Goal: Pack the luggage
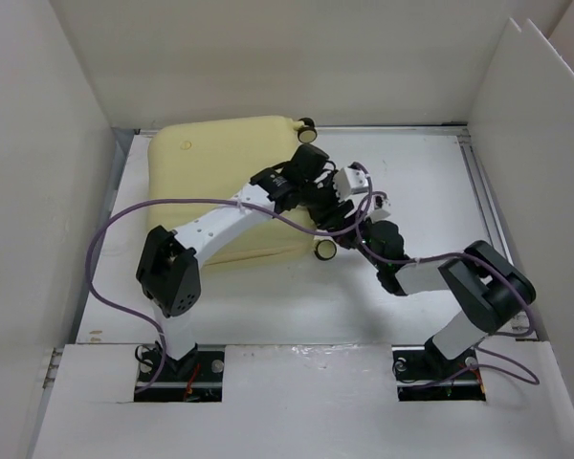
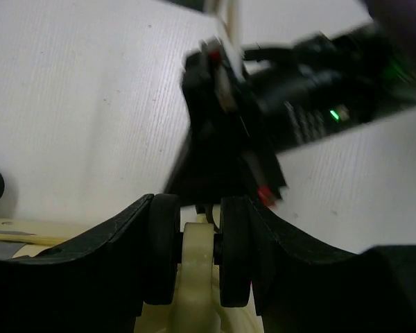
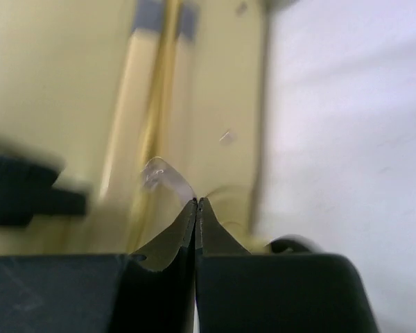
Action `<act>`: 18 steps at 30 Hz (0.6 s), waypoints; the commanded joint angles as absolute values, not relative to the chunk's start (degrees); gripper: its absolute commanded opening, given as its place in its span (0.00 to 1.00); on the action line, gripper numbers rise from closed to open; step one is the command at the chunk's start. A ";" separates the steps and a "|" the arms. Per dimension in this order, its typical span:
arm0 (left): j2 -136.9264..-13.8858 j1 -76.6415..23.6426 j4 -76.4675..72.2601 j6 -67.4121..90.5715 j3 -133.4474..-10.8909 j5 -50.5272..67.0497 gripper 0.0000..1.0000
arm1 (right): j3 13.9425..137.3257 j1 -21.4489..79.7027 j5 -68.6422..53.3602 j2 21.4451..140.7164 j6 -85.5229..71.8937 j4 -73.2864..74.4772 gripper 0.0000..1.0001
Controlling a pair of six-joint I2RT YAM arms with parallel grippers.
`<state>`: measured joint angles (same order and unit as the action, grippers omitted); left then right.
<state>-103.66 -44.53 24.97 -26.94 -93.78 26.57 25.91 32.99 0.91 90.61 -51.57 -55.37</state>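
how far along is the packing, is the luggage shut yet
Done: the luggage lies with its shell closed. In hand: the left end effector clamps a pale yellow part of the luggage; the right end effector is pinched shut at the seam on a small clear tab. Left: probably sealing that seam; whether it is fastened cannot be seen.

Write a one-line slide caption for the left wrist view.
Left gripper closed on a pale yellow part of the luggage, right arm blurred beyond, above the white table.

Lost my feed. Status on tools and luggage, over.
Left tool clamped on a pale yellow part of the luggage. Right tool shut, near the seam. Luggage closed, lying flat. Both tools crowd its wheel side.
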 commanded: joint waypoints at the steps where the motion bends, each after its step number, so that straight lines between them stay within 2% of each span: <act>1: -94.32 -43.33 35.41 -28.82 -91.68 31.46 0.00 | 28.29 27.33 4.33 93.77 -52.73 -61.25 0.00; 8: -90.10 -43.33 43.24 -39.28 -86.31 35.68 0.00 | 32.17 27.77 -3.06 99.40 -47.99 -65.91 0.00; 11: -89.47 -42.81 44.47 -41.21 -85.78 37.34 0.00 | 29.54 28.30 -9.02 100.02 -43.52 -73.72 0.00; 13: -88.86 -42.80 45.09 -41.92 -87.36 38.85 0.00 | 25.15 27.16 -14.56 100.02 -40.44 -83.11 0.22; 15: -87.37 -42.80 45.09 -44.11 -87.36 38.85 0.00 | 22.69 25.76 -24.37 100.63 -39.73 -87.78 0.40; 16: -87.36 -42.80 45.96 -45.51 -86.75 38.85 0.00 | 21.28 24.27 -27.57 100.63 -39.73 -89.19 0.52; 18: -85.96 -42.80 48.67 -50.52 -85.96 38.85 0.00 | 21.27 23.55 -35.37 101.86 -38.15 -89.21 0.59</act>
<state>-92.77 -43.59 42.44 -44.31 -85.80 35.73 22.04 25.02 -20.27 100.53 -42.15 -71.16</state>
